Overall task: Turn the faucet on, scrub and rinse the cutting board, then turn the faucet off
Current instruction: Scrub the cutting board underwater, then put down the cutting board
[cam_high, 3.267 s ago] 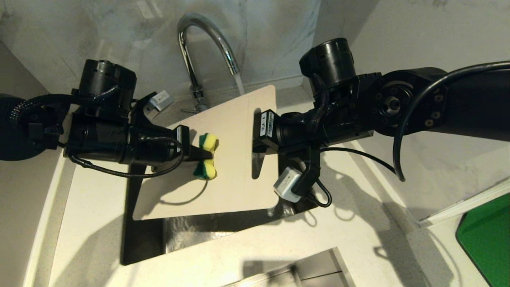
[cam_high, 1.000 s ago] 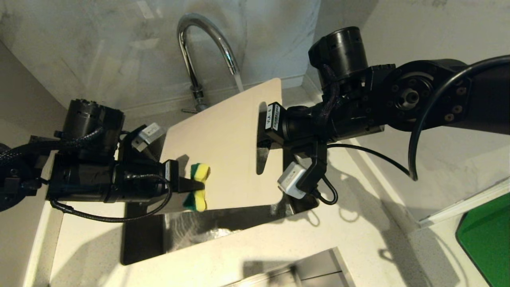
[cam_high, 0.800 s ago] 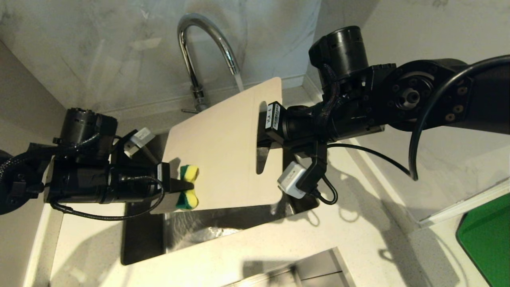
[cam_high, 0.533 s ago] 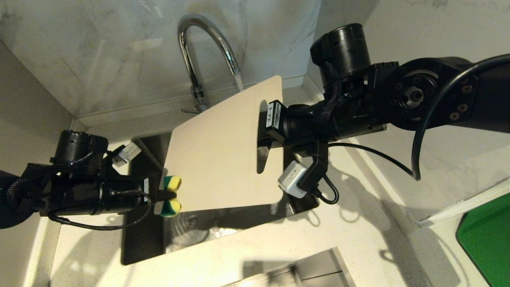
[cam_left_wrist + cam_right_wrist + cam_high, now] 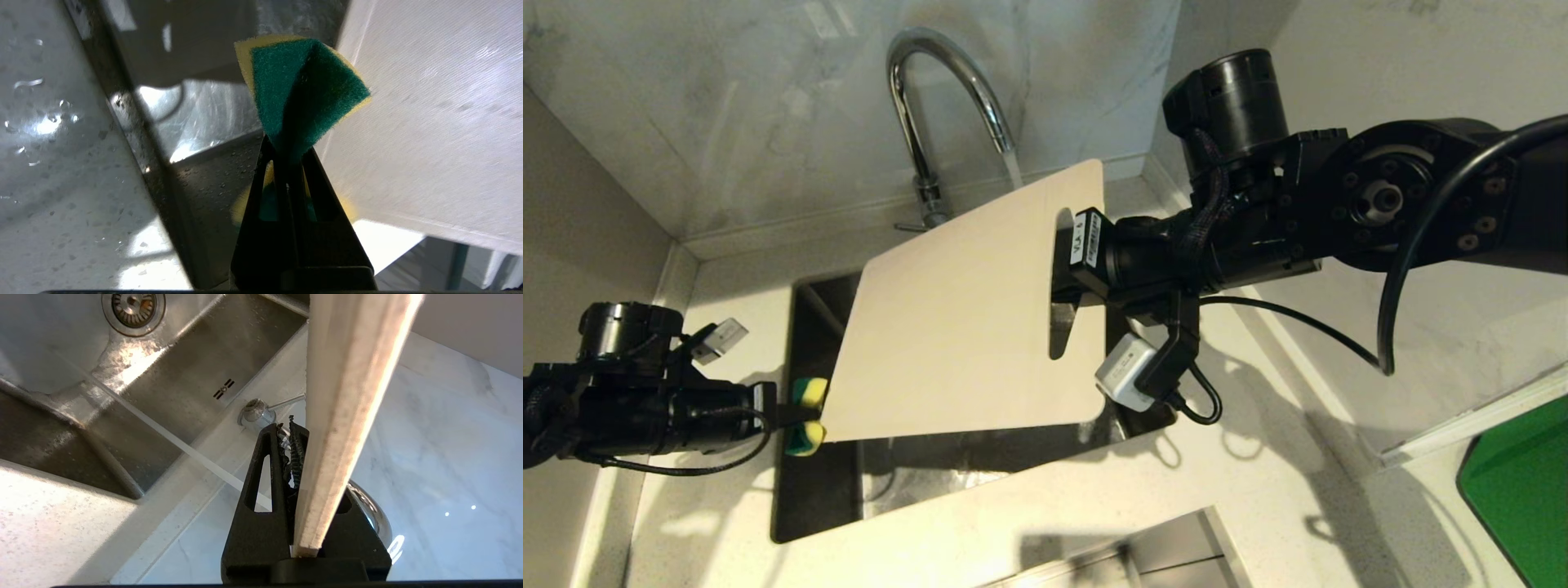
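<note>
Over on the far left, the left gripper (image 5: pixel 788 415) is clamped tight on a yellow-and-green sponge (image 5: pixel 806 415), squashing it into a bow-tie shape right at the lower left corner of the cutting board (image 5: pixel 947 327). The board is tilted over the steel sink (image 5: pixel 821 482), its top corner under the faucet (image 5: pixel 935 122) — water's running off the spout. On the right, the right gripper (image 5: pixel 1062 269) is pinched onto the board's edge by the handle slot — holding it up off the sink. A green flat thing (image 5: pixel 1523 482) lies at the far right.
</note>
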Controlling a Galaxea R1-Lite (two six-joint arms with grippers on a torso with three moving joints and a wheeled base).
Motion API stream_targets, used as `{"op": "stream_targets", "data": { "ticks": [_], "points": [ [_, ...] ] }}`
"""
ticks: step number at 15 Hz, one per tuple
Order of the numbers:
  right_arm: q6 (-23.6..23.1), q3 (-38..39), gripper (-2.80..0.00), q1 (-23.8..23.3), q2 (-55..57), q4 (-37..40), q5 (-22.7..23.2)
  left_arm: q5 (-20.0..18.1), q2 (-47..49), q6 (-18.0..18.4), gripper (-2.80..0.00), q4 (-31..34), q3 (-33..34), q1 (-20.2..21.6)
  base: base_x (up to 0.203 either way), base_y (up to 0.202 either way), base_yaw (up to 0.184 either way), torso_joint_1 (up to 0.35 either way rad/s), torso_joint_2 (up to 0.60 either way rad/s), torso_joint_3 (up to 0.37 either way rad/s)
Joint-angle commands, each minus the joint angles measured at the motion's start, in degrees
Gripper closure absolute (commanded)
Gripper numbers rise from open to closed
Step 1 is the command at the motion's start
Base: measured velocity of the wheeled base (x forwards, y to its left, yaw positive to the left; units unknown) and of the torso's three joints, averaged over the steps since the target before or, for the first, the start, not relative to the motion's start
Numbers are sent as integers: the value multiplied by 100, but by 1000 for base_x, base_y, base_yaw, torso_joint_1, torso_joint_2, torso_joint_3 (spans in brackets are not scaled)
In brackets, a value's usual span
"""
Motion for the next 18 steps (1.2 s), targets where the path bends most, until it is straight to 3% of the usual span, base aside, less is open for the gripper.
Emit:
{"op": "stream_targets", "data": {
  "ticks": [1, 4, 12, 18],
  "points": [
    [-94, 156, 0, -64, -26, 18, 7, -97, -246, -66, 0, -9, -64, -47, 0, 0, 0, 0, 0, 0],
    [-90, 517, 0, -87, -169, -67, -91, -123, -759, -228, 0, 82, -273, -68, 0, 0, 0, 0, 0, 0],
    [517, 2154, 0, -159, -1025, -1251, -121, -62, -2188, -263, 0, 1342, -983, -31, 0, 0, 0, 0, 0, 0],
    [1448, 3781, 0, -622, -2117, -2029, -396, -69, -2420, -237, 0, 1560, -952, -31, 0, 0, 0, 0, 0, 0]
  ]
}}
